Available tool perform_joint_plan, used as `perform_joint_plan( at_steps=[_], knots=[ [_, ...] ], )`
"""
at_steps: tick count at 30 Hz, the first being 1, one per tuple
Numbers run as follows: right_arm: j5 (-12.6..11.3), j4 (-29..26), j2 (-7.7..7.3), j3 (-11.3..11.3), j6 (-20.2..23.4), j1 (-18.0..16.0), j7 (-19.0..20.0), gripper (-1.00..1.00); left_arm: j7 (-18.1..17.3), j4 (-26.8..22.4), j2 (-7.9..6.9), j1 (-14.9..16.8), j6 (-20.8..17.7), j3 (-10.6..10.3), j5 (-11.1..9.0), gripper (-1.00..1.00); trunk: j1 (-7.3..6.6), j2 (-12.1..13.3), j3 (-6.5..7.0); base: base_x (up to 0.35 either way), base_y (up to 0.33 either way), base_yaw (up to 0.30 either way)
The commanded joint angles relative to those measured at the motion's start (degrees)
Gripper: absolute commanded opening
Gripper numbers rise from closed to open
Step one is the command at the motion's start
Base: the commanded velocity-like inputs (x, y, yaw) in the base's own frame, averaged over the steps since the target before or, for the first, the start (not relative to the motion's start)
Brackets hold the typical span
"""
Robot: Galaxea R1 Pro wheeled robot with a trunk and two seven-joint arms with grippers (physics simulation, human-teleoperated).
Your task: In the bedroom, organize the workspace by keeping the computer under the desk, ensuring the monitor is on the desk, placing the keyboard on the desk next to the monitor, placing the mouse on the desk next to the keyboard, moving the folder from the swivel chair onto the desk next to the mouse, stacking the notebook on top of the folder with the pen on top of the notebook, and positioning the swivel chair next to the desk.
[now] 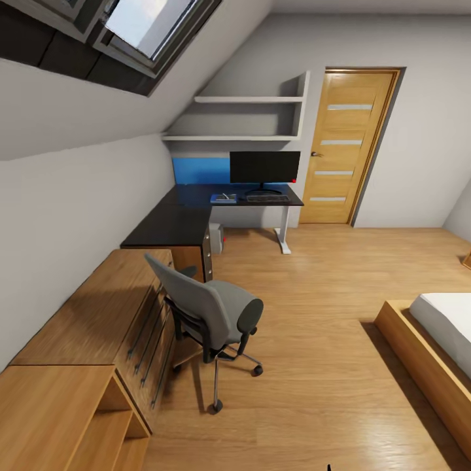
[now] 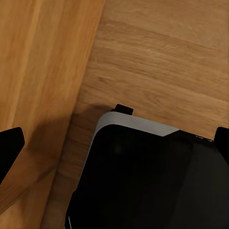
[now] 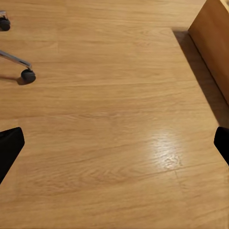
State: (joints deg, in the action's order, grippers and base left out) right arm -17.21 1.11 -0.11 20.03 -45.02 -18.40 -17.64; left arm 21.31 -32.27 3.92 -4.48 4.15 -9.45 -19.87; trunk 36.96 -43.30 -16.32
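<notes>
The black L-shaped desk (image 1: 176, 222) stands in the far corner under the sloped wall. On it are the monitor (image 1: 265, 167), the keyboard (image 1: 267, 197) in front of the screen, and to its left the blue folder (image 1: 223, 198) with something small and pale on top, too small to tell. The grey computer (image 1: 216, 237) sits under the desk. The grey swivel chair (image 1: 209, 314) stands on the floor nearer me, away from the desk, beside the wooden drawer unit. My left gripper (image 2: 114, 148) is open above my own dark base. My right gripper (image 3: 114, 148) is open over bare floor.
A light wooden drawer unit (image 1: 98, 314) runs along the left wall. A bed (image 1: 438, 340) on a wooden frame (image 3: 212, 43) is at the right. A wooden door (image 1: 347, 144) stands beside the desk. Chair castors (image 3: 27, 75) show in the right wrist view.
</notes>
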Motion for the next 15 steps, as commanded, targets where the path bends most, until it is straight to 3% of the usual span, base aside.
perform_joint_plan(
  at_steps=[1,15],
  knots=[
    [-0.2,0.1,0.02,0.5,-0.2,-0.1,-0.3,1.0,0.4,-0.1,-0.05,0.0,0.2,-0.4,-0.6,1.0,0.24,-0.5,-0.25,0.0,0.0,0.0],
    [-0.2,0.1,0.02,0.5,-0.1,-0.1,-0.3,1.0,0.4,-0.1,-0.05,0.0,0.2,-0.4,-0.6,1.0,3.31,-6.1,-2.76,0.0,0.0,0.0]
  ],
)
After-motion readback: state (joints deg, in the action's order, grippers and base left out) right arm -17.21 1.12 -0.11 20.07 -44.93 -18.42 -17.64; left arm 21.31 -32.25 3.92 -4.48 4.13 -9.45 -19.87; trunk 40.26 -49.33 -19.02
